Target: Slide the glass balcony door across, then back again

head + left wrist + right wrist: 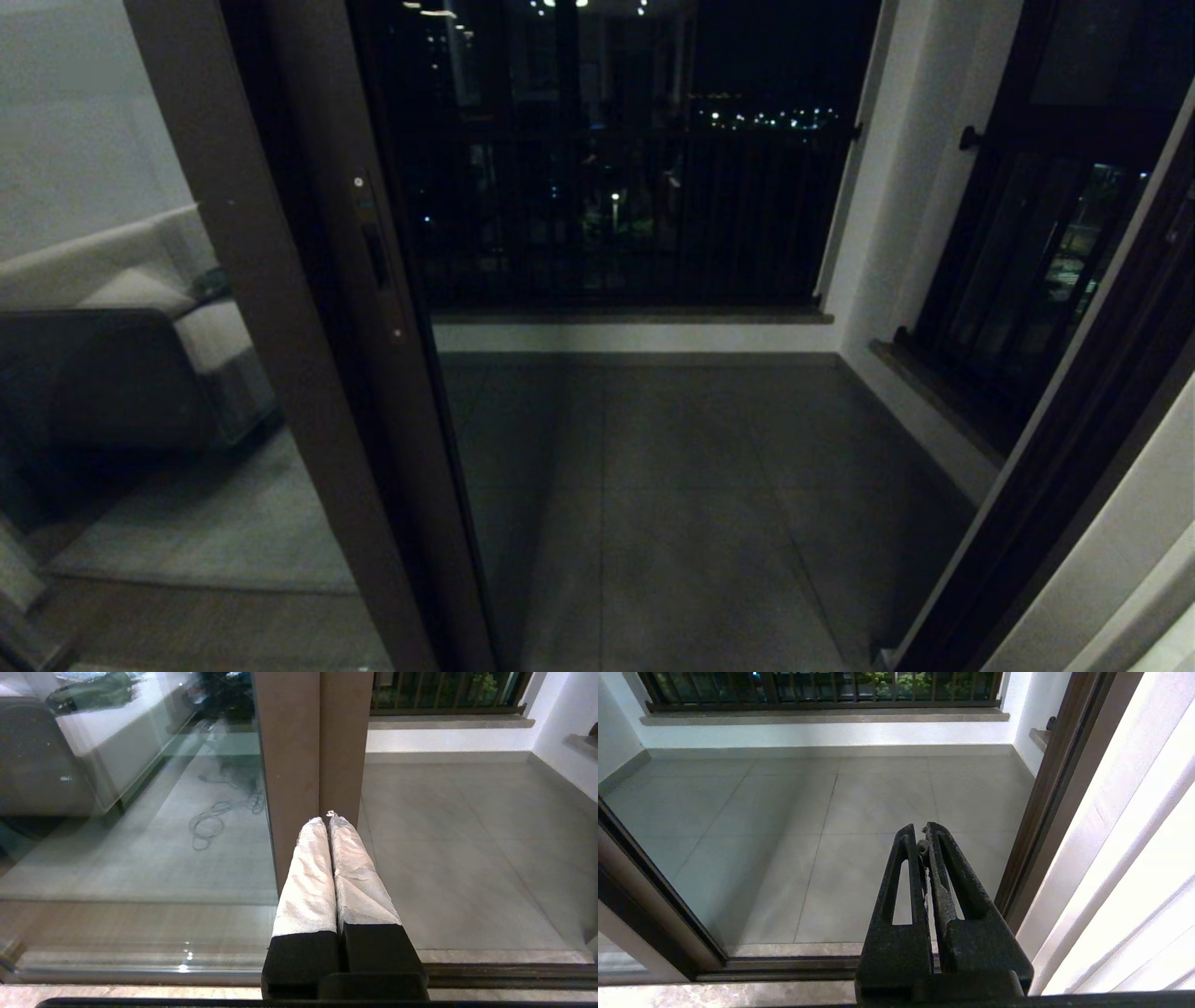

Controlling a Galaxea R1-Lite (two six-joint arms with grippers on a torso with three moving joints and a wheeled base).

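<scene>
The glass balcony door (329, 280) stands at the left of the doorway, its dark brown edge stile carrying the narrow handle slot (378, 254). It overlaps a second brown stile (233, 280), whose pane shows the sofa. In the left wrist view both stiles (345, 742) rise side by side. My left gripper (327, 819) is shut, and its white-wrapped fingers (308, 882) point at the seam between them, holding nothing. My right gripper (920, 833) is shut with nothing in it, over the sill near the right jamb. Neither gripper shows in the head view.
Grey balcony tiles (691, 485) lie beyond the doorway, ending at a railing (635, 215) over a low wall. A black-framed barred window (1036, 261) sits on the right wall. The dark jamb (1045, 812) and floor track (784, 966) border the opening. A sofa (121, 308) shows at left.
</scene>
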